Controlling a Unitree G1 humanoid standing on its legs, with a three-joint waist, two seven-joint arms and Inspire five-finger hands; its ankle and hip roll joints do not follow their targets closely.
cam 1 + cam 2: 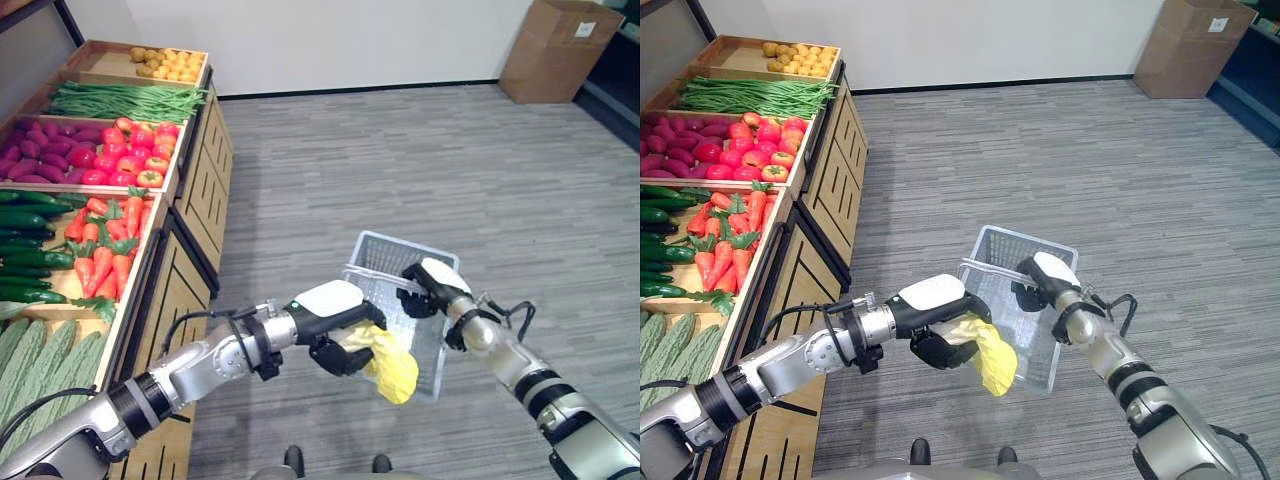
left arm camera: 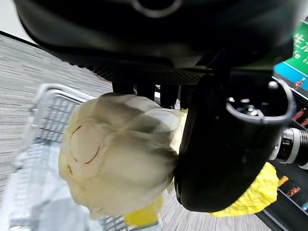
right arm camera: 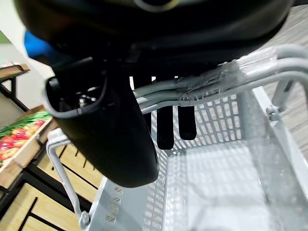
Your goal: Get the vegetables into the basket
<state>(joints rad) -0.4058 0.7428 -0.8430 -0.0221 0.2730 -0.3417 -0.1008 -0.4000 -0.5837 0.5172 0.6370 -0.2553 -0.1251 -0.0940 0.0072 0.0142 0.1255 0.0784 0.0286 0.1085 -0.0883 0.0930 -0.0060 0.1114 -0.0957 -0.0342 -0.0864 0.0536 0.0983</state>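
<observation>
My left hand (image 1: 335, 330) is shut on a pale yellow cabbage (image 1: 388, 362), holding it at the near left rim of the grey plastic basket (image 1: 392, 252). In the left wrist view the cabbage (image 2: 115, 154) shows its white stem end, clamped between thumb and fingers (image 2: 144, 89), with the basket (image 2: 45, 103) just past it. My right hand (image 1: 430, 285) is shut on the basket's handle (image 3: 231, 77) and holds the basket off the floor. The basket's inside (image 3: 216, 178) has nothing in it.
A wooden produce stand (image 1: 195, 190) runs along the left, with trays of carrots (image 1: 105, 245), cucumbers (image 1: 25, 250), tomatoes (image 1: 135, 155), green beans (image 1: 125, 100) and potatoes (image 1: 165, 63). A cardboard box (image 1: 560, 45) stands at the far right wall. Grey carpet (image 1: 400, 160) lies open beyond the basket.
</observation>
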